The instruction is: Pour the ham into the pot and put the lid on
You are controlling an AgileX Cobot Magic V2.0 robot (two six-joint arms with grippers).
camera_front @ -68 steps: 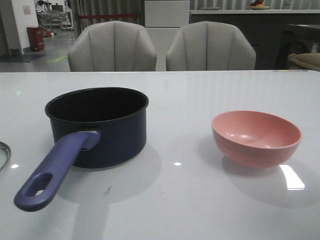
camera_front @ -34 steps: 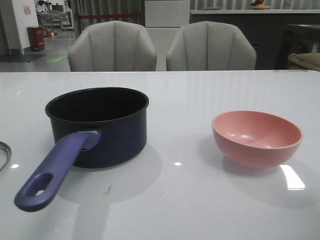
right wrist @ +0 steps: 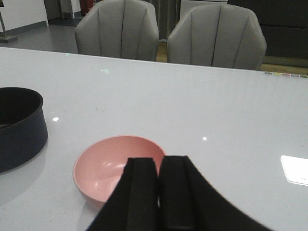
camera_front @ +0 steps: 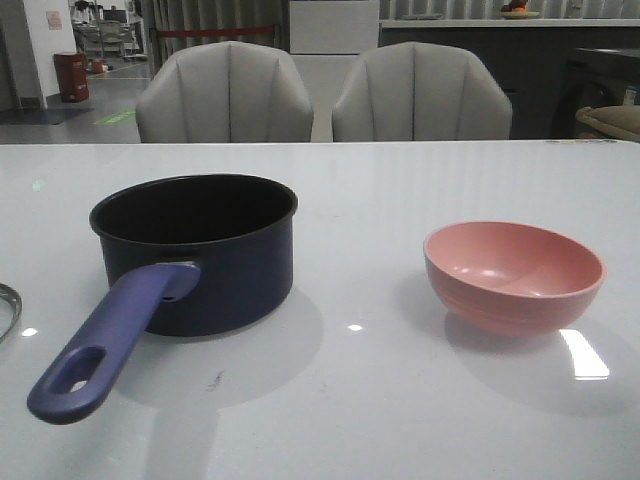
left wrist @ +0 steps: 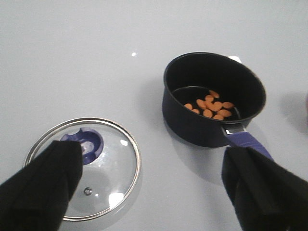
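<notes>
The navy pot (camera_front: pixel 195 250) stands left of centre on the white table, its blue-purple handle (camera_front: pixel 110 340) pointing toward the front. In the left wrist view the orange ham slices lie on the bottom of the pot (left wrist: pixel 192 125). The glass lid (left wrist: pixel 108 180) with its navy knob (left wrist: pixel 86 143) lies flat on the table beside the pot. My left gripper (left wrist: pixel 151 154) hovers open above the gap between them, holding nothing. My right gripper (right wrist: pixel 159 163) is shut and empty, just in front of the pink bowl (right wrist: pixel 103 166). Neither gripper shows in the front view.
The pink bowl (camera_front: pixel 513 275) stands empty on the right side of the table. Only a sliver of the lid's rim (camera_front: pixel 6 305) shows at the front view's left edge. Two grey chairs (camera_front: pixel 225 95) stand behind the far table edge.
</notes>
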